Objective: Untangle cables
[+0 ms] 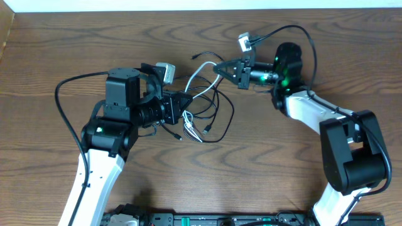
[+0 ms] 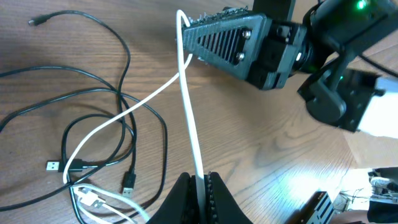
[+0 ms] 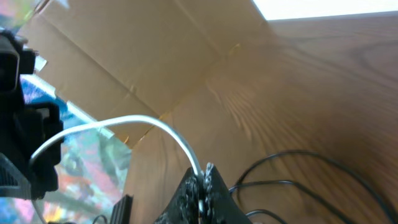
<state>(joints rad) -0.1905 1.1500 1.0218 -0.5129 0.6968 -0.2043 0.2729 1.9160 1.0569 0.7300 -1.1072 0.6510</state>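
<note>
Wooden table [image 1: 63, 37]: left pincer [image 2: 200, 186] and right pincer [image 1: 220, 68] clamped on white cable [image 2: 189, 124].

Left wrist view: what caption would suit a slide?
The left end effector and the right end effector each pinch the white cable while the black cable lies looped on the table.

text: none readable | labels: none legible | note: colourful surface [image 3: 93, 168] (right wrist view) too blurred to read

Wooden table [image 1: 56, 44] (dark grain) and creased brown cardboard [image 3: 143, 56].
</note>
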